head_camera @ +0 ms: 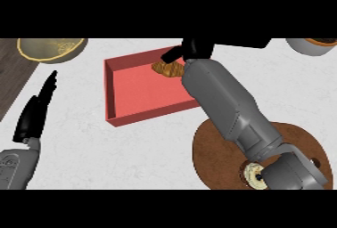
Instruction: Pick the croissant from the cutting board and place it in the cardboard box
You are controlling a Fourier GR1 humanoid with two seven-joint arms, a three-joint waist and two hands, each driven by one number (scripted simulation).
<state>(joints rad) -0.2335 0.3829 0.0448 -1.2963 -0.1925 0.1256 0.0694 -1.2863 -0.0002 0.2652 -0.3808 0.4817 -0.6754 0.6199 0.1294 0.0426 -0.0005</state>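
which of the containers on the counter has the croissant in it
The red box in the middle: the croissant sits at its far edge under the right hand. The yellow bowl top left and grey pot top right don't hold it.

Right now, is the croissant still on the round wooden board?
No, the croissant is over the red box, under the right robot hand.

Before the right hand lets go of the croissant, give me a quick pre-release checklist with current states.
1. Croissant over the red box interior, near its far right corner: ok.
2. Right hand over the box: ok.
3. Whether its fingers hold the croissant: cannot tell, hand mostly hidden.
4. Croissant resting on the box floor: cannot tell.
5. Left hand open at the left, outside the box: ok.
6. Round wooden cutting board without croissant: ok.
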